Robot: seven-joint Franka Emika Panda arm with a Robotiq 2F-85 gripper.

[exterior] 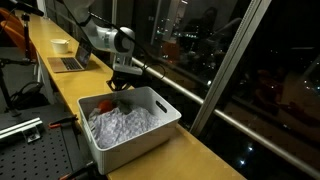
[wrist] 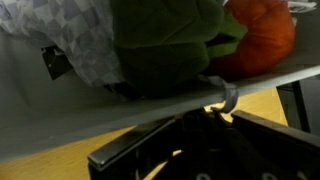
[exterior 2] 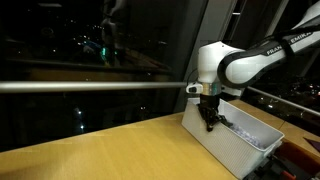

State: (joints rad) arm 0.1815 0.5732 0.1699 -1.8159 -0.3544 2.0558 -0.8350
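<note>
in the wrist view my gripper [wrist: 222, 100] has its jaws together right at the top edge of the white bin [wrist: 120, 125], and a pale loop hangs over that edge. i cannot tell whether the thin wall is pinched between them or nothing is. just past the wall lies a green lump [wrist: 165, 45], touching an orange lump [wrist: 262, 35] beside it, with a patterned cloth [wrist: 70, 35] heaped against it.

my worry is this: if the wall is caught, any lift or pull could tip or drag the whole bin, which looks like light plastic with its load bunched up. if it is not caught, closed tips pushed inward would only shove the green lump under the cloth.

in an exterior view the gripper [exterior: 120, 84] sits partway along a long side of the rim. the bin [exterior: 165, 140] stands on the wooden counter [exterior: 205, 160] close to its edge, so a drag that way could send it off. a laptop [exterior: 70, 63] lies well apart, further along. the window [exterior: 200, 50] runs close behind the arm, so a wide swing risks the glass.
</note>
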